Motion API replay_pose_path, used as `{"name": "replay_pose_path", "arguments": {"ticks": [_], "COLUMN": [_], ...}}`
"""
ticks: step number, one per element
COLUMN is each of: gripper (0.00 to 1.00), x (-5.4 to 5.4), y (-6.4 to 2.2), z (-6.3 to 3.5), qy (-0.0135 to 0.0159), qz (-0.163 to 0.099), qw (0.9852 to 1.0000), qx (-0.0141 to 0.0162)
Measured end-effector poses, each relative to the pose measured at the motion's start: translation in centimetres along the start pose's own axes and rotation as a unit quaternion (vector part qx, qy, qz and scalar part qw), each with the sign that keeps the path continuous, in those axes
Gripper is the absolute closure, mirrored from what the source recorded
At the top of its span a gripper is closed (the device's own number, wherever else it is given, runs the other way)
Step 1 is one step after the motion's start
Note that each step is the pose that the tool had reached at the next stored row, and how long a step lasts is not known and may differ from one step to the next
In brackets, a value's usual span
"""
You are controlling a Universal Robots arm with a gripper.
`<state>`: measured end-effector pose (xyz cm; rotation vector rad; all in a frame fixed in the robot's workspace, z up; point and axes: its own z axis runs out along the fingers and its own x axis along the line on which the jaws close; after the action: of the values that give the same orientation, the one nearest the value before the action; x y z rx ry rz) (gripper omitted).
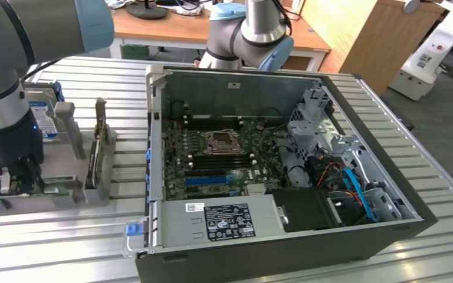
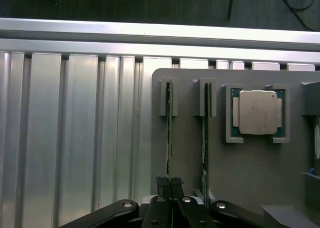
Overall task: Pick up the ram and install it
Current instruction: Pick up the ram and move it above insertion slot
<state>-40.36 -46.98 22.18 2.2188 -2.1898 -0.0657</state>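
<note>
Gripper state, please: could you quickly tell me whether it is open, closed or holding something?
Gripper: closed on the ram, which stands on edge in a slot of the grey holder.

arm [image 1: 5, 103]: grey tubes, blue joint caps | gripper [image 2: 169, 181]: black, silver screws

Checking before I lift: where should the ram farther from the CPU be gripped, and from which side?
Pinch its two flat faces at the exposed upper edge, from straight above: the ram stands on edge in the grey holder. The fingers are shut on it near its middle.
</note>
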Motion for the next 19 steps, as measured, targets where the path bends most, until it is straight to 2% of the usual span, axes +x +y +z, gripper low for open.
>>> {"name": "replay_pose_path", "arguments": {"ticks": [12, 19], "gripper": [0.88, 0.88], "x": [0.0, -0.1], "y": [0.12, 0.20], "z": [-3.10, -5.25], "qy": [0.0000, 0.0000], "qz": [0.000, 0.000], "qw": [1.0000, 1.0000], "qx": [0.0000, 0.0000]}}
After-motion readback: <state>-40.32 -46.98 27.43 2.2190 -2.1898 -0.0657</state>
